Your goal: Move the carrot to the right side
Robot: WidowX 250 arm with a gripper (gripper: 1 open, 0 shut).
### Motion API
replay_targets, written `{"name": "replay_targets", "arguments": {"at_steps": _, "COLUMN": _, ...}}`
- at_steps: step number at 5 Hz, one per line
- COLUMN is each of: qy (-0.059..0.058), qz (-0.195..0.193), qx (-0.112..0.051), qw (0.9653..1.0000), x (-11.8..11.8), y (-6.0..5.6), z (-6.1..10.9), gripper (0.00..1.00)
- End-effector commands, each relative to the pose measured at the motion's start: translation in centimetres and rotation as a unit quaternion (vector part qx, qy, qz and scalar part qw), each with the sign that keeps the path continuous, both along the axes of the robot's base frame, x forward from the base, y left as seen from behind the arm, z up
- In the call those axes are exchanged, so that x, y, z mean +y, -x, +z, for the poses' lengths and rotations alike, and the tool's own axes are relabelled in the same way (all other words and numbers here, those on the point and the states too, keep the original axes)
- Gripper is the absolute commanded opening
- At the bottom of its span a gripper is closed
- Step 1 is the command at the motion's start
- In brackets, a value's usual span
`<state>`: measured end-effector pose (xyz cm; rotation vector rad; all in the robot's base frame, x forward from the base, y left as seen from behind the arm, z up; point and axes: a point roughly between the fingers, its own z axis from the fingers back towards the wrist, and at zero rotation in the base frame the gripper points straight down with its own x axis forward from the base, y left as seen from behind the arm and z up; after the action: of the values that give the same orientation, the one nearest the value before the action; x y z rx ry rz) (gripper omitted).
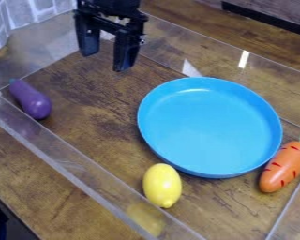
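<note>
I am holding my black two-fingered tool (105,54) wide open above the far part of the brown wood-grain worktop (97,98), near the top of the view, with its two dark fingers standing well apart and pointing downward. Nothing is sitting between them, and I am touching none of the objects.

The plump orange toy carrot (285,167), marked with short red lines and topped with short green leaves, is lying at the right edge of the view, just beside the round, shallow bright-blue plate (209,127). Its leafy end is pointing up the view and its body is slanting down toward the lower left. It is resting outside the plate, well apart from my tool.

The blue plate is taking up the middle and right of the scene, and its smooth inside is holding nothing. The smooth yellow toy lemon (163,186) is lying below the plate's lower left side, near its rim. The glossy dark-purple toy eggplant (30,99) is lying over on the left of the view, tilting so that its narrower end is pointing toward the upper left. A clear see-through strip (83,169) is running diagonally across the lower left, passing below the eggplant and the lemon.
</note>
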<state>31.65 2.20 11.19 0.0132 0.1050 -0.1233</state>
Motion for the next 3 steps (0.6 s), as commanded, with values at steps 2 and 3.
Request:
{"name": "replay_targets", "arguments": {"at_steps": 2, "qy": 0.002, "qz": -0.014, "qx": -0.025, "qw": 0.9996, "x": 0.9, "y": -1.8, "z": 0.8, "gripper": 1.0}}
{"name": "replay_targets", "arguments": {"at_steps": 3, "qy": 0.009, "qz": -0.024, "qx": -0.025, "qw": 0.9994, "x": 1.8, "y": -2.1, "z": 0.1, "gripper": 1.0}}
